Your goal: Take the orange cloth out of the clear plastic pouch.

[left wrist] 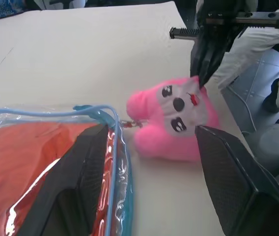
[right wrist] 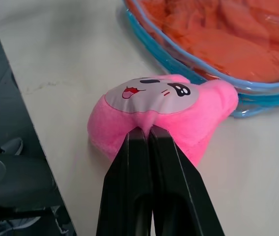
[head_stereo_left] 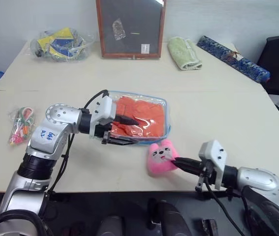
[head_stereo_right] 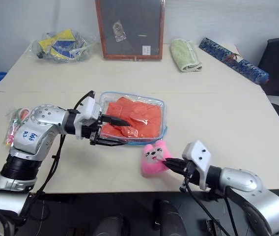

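1. Right gripper (right wrist: pixel 147 132) pinched tight on the pink plush charm (head_stereo_left: pixel 162 156).
2. Left gripper (head_stereo_left: pixel 128 130) spread wide — one finger over the clear plastic pouch (head_stereo_left: pixel 165 109), holding nothing.
3. Orange cloth (head_stereo_left: pixel 142 118) inside the pouch, mid-surface (head_stereo_left: pixel 218 108).

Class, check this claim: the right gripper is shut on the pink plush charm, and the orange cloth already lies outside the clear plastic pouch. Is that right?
Not quite. The orange cloth is still inside the clear plastic pouch, as the left eye view shows. The rest holds: the right gripper is shut on the pink plush charm.
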`<action>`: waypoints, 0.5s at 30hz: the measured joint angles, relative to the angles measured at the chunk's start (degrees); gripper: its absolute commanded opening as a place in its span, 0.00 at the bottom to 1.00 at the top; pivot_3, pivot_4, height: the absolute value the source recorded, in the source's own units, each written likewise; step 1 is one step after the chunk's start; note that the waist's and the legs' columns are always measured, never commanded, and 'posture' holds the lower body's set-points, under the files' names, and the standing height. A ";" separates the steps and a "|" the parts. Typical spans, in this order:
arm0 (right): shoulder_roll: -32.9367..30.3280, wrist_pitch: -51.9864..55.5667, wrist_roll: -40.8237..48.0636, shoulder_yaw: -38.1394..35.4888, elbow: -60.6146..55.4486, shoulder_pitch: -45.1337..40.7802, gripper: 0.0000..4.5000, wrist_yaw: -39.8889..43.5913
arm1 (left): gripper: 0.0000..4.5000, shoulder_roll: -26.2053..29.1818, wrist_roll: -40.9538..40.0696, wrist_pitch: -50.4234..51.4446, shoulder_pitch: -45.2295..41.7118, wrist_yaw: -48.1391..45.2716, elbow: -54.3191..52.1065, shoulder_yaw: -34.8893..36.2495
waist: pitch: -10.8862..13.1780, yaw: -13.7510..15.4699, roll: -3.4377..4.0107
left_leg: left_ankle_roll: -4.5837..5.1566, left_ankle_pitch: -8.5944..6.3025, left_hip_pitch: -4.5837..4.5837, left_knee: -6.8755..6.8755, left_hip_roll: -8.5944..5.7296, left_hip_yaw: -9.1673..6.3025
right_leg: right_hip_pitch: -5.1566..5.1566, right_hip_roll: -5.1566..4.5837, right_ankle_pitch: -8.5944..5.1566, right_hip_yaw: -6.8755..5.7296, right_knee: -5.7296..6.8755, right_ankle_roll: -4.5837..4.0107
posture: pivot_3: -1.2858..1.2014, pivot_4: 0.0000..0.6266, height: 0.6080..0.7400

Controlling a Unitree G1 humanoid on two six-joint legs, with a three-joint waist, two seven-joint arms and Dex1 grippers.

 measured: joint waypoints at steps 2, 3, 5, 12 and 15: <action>1.68 0.96 -0.24 1.23 1.58 -1.13 0.21 -0.80 | 0.66 -1.15 1.31 -1.09 -0.01 -0.48 0.47 -2.07 | 0.00 0.01 0.00 | 0.00 0.00 0.00 0.01 0.01 0.00 | 0.00 -0.01 0.00 -0.01 0.00 0.00 | 0.52 0.24 1.00; 2.27 1.40 -0.33 1.64 2.01 -1.32 0.28 -1.20 | 0.66 -1.81 2.09 -1.64 -0.10 -1.01 1.00 -3.26 | 0.00 0.02 0.00 | 0.00 0.00 -0.01 0.01 0.01 0.00 | 0.00 -0.01 0.00 -0.01 0.01 0.00 | 0.52 0.24 1.00; 2.61 1.96 -0.71 2.15 2.15 -1.63 0.44 -1.46 | 0.66 -2.84 3.25 -2.20 -0.50 -2.43 1.86 -5.91 | 0.00 0.02 0.00 | 0.00 0.00 -0.01 0.02 -0.01 0.00 | 0.00 0.00 0.00 -0.02 0.00 0.00 | 0.52 0.24 1.00; 2.44 2.54 -3.37 3.73 0.74 -0.85 0.58 -2.57 | 0.66 -4.54 8.76 -6.11 -2.49 -6.53 2.45 -14.02 | 0.00 -0.11 0.00 | 0.00 0.00 0.00 0.02 -0.01 0.00 | 0.00 0.02 0.00 -0.01 0.00 0.00 | 0.52 0.24 1.00; 1.58 4.00 -3.09 2.48 -2.03 0.44 0.58 -2.93 | 0.66 -4.99 13.72 -11.14 -2.44 -5.83 5.15 -16.63 | 0.00 -0.01 0.00 | 0.00 0.00 -0.01 0.02 0.01 -0.02 | 0.00 -0.01 0.00 -0.01 -0.01 0.00 | 0.52 0.24 1.00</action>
